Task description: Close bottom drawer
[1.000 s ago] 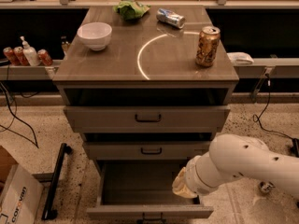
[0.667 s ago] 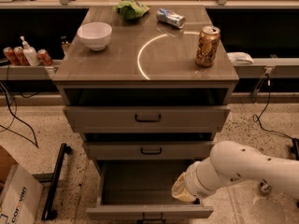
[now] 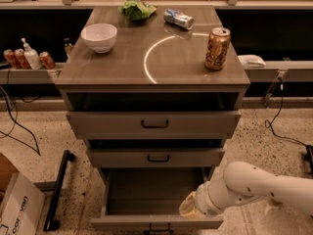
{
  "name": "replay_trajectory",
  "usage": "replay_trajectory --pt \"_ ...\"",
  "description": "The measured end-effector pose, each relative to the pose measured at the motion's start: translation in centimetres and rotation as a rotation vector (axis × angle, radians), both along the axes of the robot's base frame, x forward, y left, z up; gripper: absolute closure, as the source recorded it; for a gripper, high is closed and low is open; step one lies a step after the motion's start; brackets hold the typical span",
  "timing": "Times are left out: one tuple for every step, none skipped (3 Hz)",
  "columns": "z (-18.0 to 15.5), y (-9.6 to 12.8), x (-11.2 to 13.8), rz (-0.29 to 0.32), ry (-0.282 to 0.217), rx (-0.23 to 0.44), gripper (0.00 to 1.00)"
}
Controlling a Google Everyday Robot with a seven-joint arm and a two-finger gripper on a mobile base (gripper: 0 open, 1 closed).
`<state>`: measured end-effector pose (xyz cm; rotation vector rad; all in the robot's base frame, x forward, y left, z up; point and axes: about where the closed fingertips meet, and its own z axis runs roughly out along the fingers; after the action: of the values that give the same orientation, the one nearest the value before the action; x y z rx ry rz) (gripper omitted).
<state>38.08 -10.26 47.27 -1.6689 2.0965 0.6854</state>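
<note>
The bottom drawer is pulled far out of the grey-tan cabinet; its deep plain box is open to view and looks empty. Its flat front runs along the lower edge of the view, with a small black bar handle partly cut off. My white arm reaches in from the right. The gripper sits at the drawer's right front corner, just behind the front panel, mostly hidden by the wrist.
The middle drawer and top drawer stand slightly out. On the cabinet top are a white bowl, a green bag, a lying can and an upright can. A cardboard box and black bar lie at left.
The arm has shifted slightly lower and toward the drawer front. The drawer has not visibly moved.
</note>
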Motion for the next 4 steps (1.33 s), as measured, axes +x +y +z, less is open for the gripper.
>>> replay_trajectory --pt "-1.6 0.4 0.2 0.001 0.011 -0.042 1.00" --pt "-4.4 1.0 1.0 -0.001 0.011 -0.060 1.00" --pt "-7.8 1.2 1.8 -0.019 0.006 -0.054 1.00" --pt "-12.2 1.0 2.4 -0.066 0.016 -0.039 1.00"
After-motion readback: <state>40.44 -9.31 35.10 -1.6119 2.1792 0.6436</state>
